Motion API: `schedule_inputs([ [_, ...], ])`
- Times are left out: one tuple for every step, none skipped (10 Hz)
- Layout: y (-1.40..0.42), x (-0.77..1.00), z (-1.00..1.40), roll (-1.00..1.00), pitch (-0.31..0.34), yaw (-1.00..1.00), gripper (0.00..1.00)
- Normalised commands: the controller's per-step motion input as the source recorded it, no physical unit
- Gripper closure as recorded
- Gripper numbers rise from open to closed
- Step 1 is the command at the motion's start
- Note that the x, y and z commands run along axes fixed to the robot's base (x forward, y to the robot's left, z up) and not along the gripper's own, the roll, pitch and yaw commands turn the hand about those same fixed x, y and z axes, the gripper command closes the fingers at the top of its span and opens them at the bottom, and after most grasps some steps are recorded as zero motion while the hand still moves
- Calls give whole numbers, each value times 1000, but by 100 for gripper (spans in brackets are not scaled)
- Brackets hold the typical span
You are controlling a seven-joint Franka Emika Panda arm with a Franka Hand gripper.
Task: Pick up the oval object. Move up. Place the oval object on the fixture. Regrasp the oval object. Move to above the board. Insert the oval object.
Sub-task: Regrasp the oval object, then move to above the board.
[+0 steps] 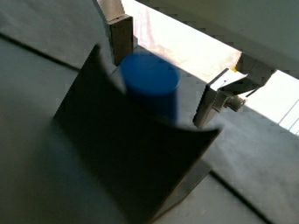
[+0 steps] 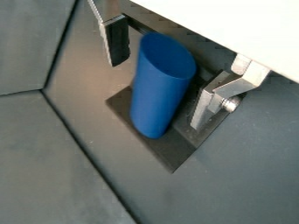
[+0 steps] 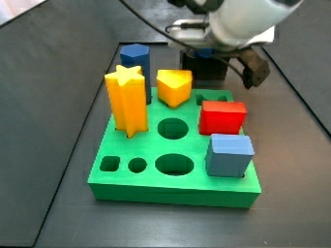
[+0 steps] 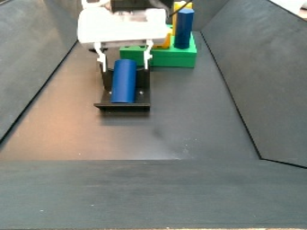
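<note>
the oval object (image 4: 124, 79), a smooth blue peg with a flat oval end, is being cradled lengthwise on the fixture (image 4: 124, 105), a dark bracket standing on the grey floor (image 4: 180, 135) in front of the board (image 4: 178, 56). the gripper (image 4: 122, 59) is being held low over the peg's far end, with a silver finger (image 2: 117, 39) set to either side of it. in both wrist views a gap is being shown between each pad and the peg, so the jaws are standing fairly wide and nothing is being clamped. in a side view the board (image 3: 175, 179) is being seen as a bright green slab carrying a yellow star peg (image 3: 126, 95), a red block (image 3: 223, 117) and a grey-blue cube (image 3: 230, 155), with the gripper (image 3: 233, 68) behind it.
</note>
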Motion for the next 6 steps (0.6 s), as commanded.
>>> schedule_inputs([
  [6, 75, -319, 59, 25, -3, 0],
  [4, 70, -234, 60, 27, 11, 0],
  [-18, 14, -169, 56, 33, 20, 0],
  [-20, 16, -167, 56, 32, 25, 0],
  [0, 0, 0, 0, 0, 0, 100],
  [163, 241, 1000, -77, 142, -310, 100],
])
